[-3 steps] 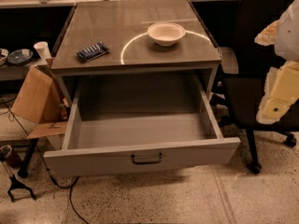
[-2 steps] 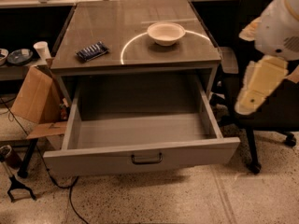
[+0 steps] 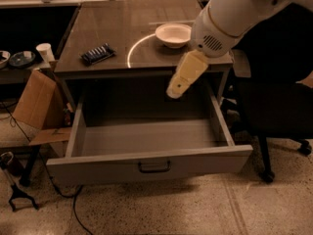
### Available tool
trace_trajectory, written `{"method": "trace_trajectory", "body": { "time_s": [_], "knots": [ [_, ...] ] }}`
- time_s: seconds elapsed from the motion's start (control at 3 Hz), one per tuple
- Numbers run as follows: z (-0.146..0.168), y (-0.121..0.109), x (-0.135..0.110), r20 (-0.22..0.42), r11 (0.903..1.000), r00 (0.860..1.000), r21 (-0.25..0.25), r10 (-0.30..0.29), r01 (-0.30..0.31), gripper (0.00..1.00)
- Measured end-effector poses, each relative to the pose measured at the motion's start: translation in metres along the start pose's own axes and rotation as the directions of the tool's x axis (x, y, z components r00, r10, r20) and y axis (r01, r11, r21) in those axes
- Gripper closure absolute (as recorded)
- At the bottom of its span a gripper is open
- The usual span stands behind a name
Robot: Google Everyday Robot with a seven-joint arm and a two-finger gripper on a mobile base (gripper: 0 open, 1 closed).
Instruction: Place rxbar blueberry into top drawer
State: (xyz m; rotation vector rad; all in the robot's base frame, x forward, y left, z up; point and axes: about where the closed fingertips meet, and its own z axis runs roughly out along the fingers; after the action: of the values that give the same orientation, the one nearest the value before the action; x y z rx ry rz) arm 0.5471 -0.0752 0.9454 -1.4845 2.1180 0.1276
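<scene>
The rxbar blueberry (image 3: pixel 98 54), a dark blue flat bar with pale markings, lies on the left part of the cabinet top (image 3: pixel 122 28). The top drawer (image 3: pixel 146 160) is pulled fully open, with a dark pull handle (image 3: pixel 154 167) on its front panel; nothing shows inside it. My gripper (image 3: pixel 177 89) hangs from the white arm above the drawer's back right part, higher than the cabinet top. It is well to the right of the bar and holds nothing that I can see.
A white bowl (image 3: pixel 173 35) sits on the cabinet top at the right. A black office chair (image 3: pixel 274 106) stands right of the drawer. A cardboard box (image 3: pixel 34 102), a cup (image 3: pixel 45 52) and cables on the floor lie to the left.
My arm has swung in from the right edge of the view to over the drawer's right side. The bar, bowl and drawer have not moved.
</scene>
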Motion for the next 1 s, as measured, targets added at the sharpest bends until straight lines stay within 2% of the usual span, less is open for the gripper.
{"method": "trace_trajectory", "body": {
  "time_s": [0.33, 1.0],
  "knots": [
    [-0.0007, -0.0039, -0.0061, 0.02, 0.9977, 0.998, 0.017, 0.065, -0.065, 0.0],
    [-0.0012, -0.0035, -0.0062, 0.03, 0.9972, 0.997, 0.019, 0.071, -0.072, 0.0]
  ]
}}
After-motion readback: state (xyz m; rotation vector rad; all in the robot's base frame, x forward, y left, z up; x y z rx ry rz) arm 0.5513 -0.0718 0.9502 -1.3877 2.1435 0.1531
